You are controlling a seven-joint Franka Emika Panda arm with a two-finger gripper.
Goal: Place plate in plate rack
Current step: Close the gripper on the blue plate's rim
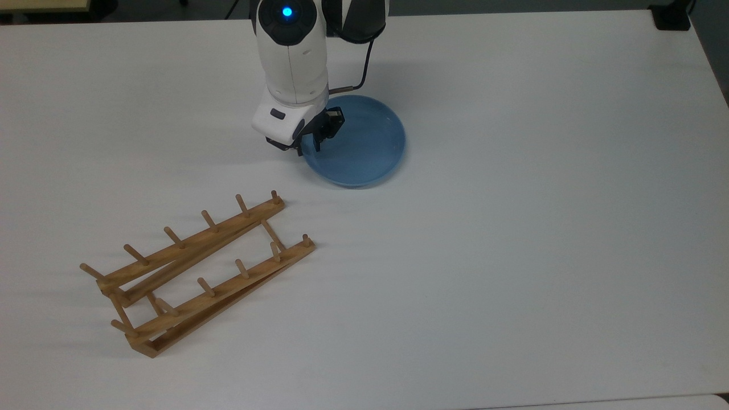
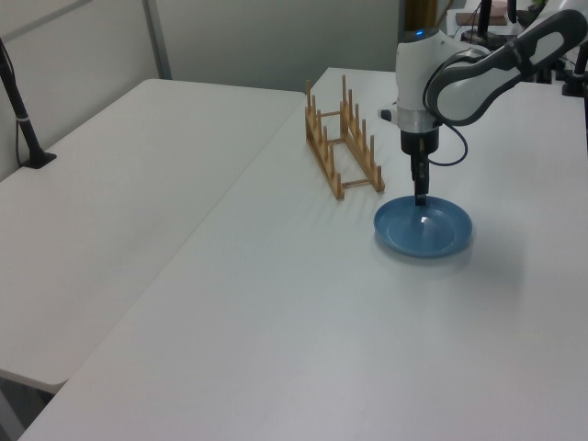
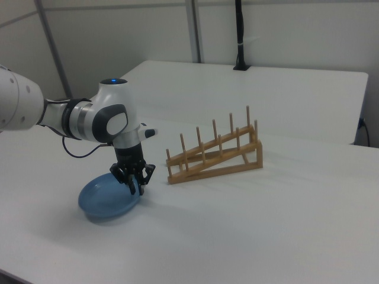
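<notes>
Your gripper (image 1: pixel 308 149) is down at the rim of the plate (image 1: pixel 361 145), on the edge that faces the top view's left. In the right view the gripper (image 3: pixel 135 184) shows its two dark fingers (image 3: pixel 143 180) straddling the raised rim on the side nearest the plate rack (image 3: pixel 214 155), one inside the dish and one outside. The jaws are drawn in narrowly around that rim, but you cannot tell from these views whether the pads are pressing on it. In the left view the gripper (image 2: pixel 421 194) points straight down onto the far edge of the plate (image 2: pixel 424 231). The light-blue plate lies flat on the white table (image 1: pixel 512 228). In the right view the plate (image 3: pixel 106 200) sits to the right view's left of the rack, near it but apart. The plate rack (image 1: pixel 196 273) stands on the table toward the top view's lower left, well apart from the plate, with its two rails running diagonally and its pegs upright. In the left view the plate rack (image 2: pixel 342 145) stands farther back than the plate and to the left view's left.
</notes>
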